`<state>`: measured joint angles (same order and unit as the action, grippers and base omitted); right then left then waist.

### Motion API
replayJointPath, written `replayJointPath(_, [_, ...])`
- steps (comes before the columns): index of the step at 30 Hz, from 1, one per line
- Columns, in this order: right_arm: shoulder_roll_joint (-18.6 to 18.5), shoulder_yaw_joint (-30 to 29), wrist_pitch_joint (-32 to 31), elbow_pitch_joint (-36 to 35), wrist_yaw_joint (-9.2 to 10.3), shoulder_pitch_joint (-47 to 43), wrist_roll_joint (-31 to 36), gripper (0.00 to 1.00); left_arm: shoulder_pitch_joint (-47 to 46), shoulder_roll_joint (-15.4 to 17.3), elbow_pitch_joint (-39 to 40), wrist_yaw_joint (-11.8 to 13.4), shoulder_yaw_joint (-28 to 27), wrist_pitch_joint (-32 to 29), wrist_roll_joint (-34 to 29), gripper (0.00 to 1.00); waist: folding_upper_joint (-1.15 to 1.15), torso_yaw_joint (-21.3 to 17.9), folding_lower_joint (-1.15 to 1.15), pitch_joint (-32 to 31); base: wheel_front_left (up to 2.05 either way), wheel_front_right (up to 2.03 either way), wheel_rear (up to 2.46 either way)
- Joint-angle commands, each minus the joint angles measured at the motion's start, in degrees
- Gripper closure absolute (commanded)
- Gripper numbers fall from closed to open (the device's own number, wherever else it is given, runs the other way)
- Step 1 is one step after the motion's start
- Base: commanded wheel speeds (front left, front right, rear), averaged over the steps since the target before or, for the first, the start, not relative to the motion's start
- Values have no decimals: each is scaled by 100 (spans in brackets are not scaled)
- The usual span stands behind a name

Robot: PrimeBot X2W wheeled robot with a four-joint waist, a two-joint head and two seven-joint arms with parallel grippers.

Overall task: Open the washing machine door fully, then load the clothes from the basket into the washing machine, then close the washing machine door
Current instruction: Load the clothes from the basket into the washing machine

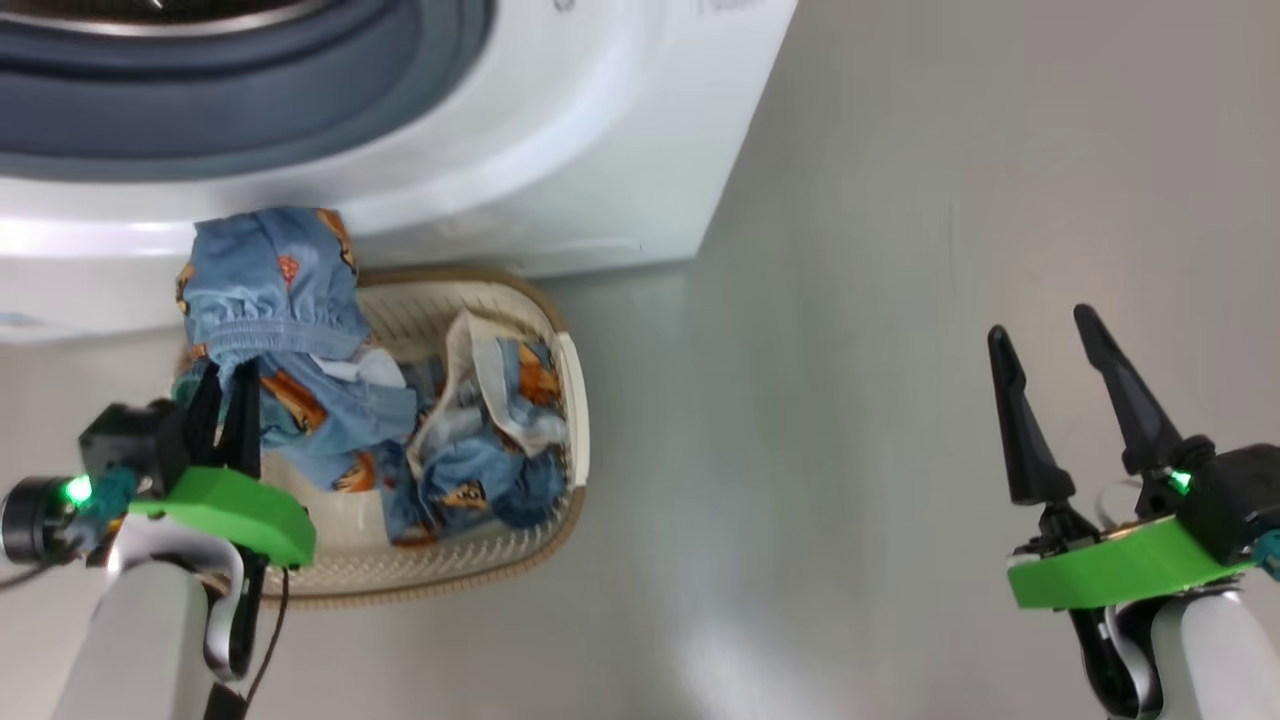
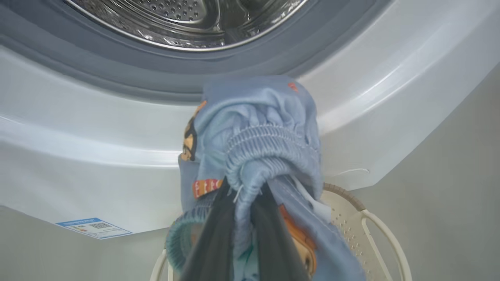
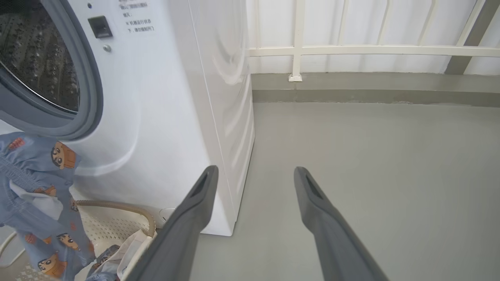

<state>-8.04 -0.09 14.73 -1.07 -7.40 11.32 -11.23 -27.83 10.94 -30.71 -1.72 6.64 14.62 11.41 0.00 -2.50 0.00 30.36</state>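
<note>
Blue garment point(image 1: 270, 290) pinched tight in left gripper point(image 1: 225, 375), hanging over basket point(image 1: 575, 400), just below drum point(image 2: 187, 19) mouth. Off to the side, right gripper point(image 1: 1040, 322) stands wide, empty. Best lift until trailing cloth clears grey ring point(image 2: 117, 78) before pushing in.

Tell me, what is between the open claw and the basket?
Nothing but floor. In the head view, the grey floor between the right gripper and the basket is bare.
</note>
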Motion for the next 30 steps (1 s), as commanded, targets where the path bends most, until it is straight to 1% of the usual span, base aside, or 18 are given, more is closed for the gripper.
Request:
replayJointPath(1, [-60, 174, 27, -90, -9, -199, -50, 0, 298, 114, 506, 44, -329, 38, 6, 100, 0, 151, 0, -619, 0, 0, 0])
replayJointPath(2, [-60, 174, 27, -90, -9, -199, -50, 0, 298, 114, 506, 44, -329, 38, 6, 100, 0, 151, 0, -619, 0, 0, 0])
replayJointPath(8, [-66, 269, 27, 17, -9, -412, -97, 0, 925, -146, 1618, 56, -701, 38, -43, 100, 0, 166, 0, -1259, 0, 0, 0])
replayJointPath(15, [-66, 289, 27, 9, -9, -621, -121, 0, 1344, -279, 2543, 77, -913, 38, -153, 100, 0, 181, 0, -1686, 0, 0, 0])
replayJointPath(21, [-59, 311, 27, -7, -9, -767, -113, 0, 1764, -332, 2888, 173, -979, 38, -241, 100, 0, 147, 0, -2037, 0, 0, 0])
replayJointPath(30, [-41, 341, 27, 2, -9, -1046, -132, 0, 2492, -393, 3160, 357, -1085, 31, -205, 100, 0, 135, 0, -2431, 0, 0, 0])
